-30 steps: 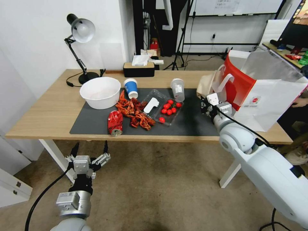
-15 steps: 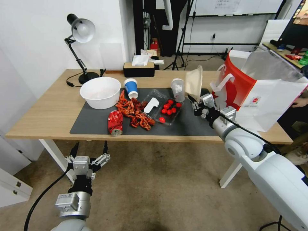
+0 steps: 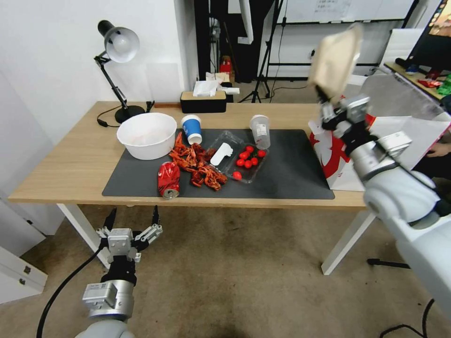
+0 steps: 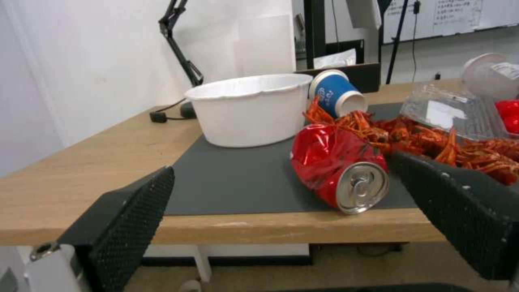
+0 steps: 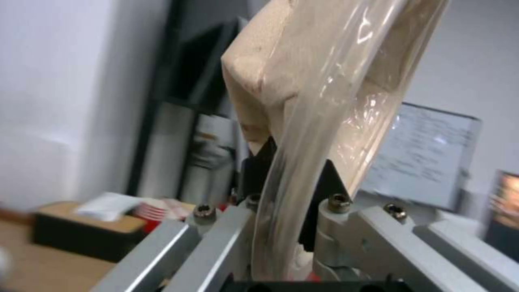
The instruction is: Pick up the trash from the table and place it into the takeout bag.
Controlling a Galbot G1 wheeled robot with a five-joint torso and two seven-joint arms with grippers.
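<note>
The right claw (image 3: pixel 329 101) pinches the rim of the tan clear-lidded bowl (image 3: pixel 336 58), holding it tilted high in the air above the takeout bag (image 3: pixel 338 155), which stands at the right end of the table (image 3: pixel 70 159). The left claw (image 3: pixel 132 220) hangs spread wide below the table's front edge, in front of the crushed red can (image 3: pixel 168 179) lying on the dark mat (image 3: pixel 291 173). Also on the mat are the blue paper cup (image 3: pixel 191 128) and the clear plastic cup (image 3: pixel 260 131), both apart from the bag
</note>
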